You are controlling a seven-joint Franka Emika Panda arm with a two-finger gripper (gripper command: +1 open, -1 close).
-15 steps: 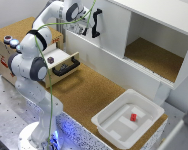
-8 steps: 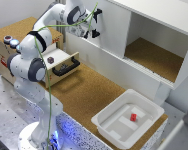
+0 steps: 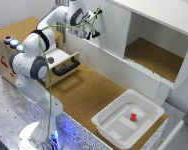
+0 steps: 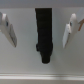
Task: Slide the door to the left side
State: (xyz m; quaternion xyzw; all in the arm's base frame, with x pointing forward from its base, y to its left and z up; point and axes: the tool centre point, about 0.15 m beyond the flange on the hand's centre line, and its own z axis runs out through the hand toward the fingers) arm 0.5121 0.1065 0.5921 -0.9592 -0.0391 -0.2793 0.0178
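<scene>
The door (image 3: pixel 113 31) is a flat white panel that covers the cabinet's part on the exterior view's left. In the wrist view the door (image 4: pixel 25 62) fills the picture, and its black vertical bar handle (image 4: pixel 44 32) stands between my two fingers. My gripper (image 3: pixel 93 29) is up against the door's front at the handle. In the wrist view my gripper (image 4: pixel 39 42) is open, with one white finger (image 4: pixel 8 29) on each side of the bar and not touching it. In the exterior view the handle is mostly hidden behind the gripper.
The cabinet's open compartment (image 3: pixel 155 56) lies on the exterior view's right of the door. A light wooden drawer (image 3: pixel 64 59) with a black handle stands pulled out beside the arm. A white bin (image 3: pixel 106 120) with a small red object (image 3: pixel 133 117) sits at the front.
My gripper has moved a little down and closer to the door at the handle. The door has not moved.
</scene>
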